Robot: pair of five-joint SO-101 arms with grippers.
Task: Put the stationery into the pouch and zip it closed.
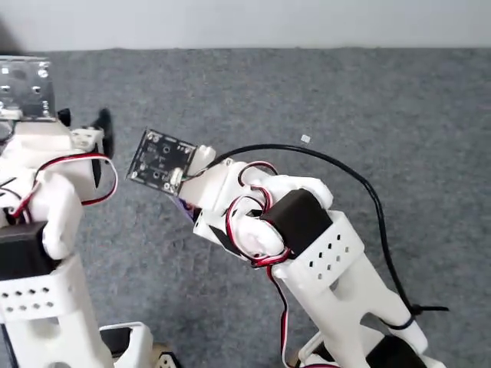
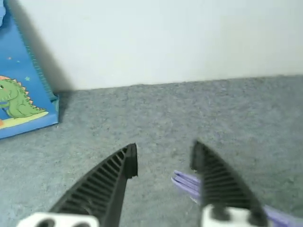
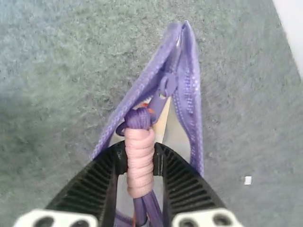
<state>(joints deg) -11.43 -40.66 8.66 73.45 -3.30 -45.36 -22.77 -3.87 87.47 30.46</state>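
Right tool (image 3: 139, 152) is clamped tight on the pink cord (image 3: 140, 168) wound round the zip pull of the purple pouch (image 3: 189, 90), with ribbed black plastic on either side. Its woven zip tape stands up in a peak. From above, only a purple sliver peeks out under that arm. Left tool (image 2: 164, 158) gapes wide, holding nothing, just beside the pouch's pointed zip end. The table (image 1: 345, 100) is fuzzy and grey. A glossy blue dinosaur bag (image 2: 23, 94) stands well apart from the pouch.
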